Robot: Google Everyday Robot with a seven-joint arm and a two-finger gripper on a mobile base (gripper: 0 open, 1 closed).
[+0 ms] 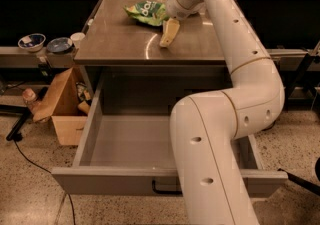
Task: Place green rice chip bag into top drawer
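One gripper [168, 34] beside one green rice chip bag [146, 11]; jaws' state unclear; one top drawer [130, 141] open.

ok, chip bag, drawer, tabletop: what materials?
Green rice chip bag: likely plastic film, crinkled, glossy. Top drawer: probably painted sheet metal, thin matte grey walls. Tabletop: smooth brown, sheen streak; material unclear. Gripper sits beside the bag.
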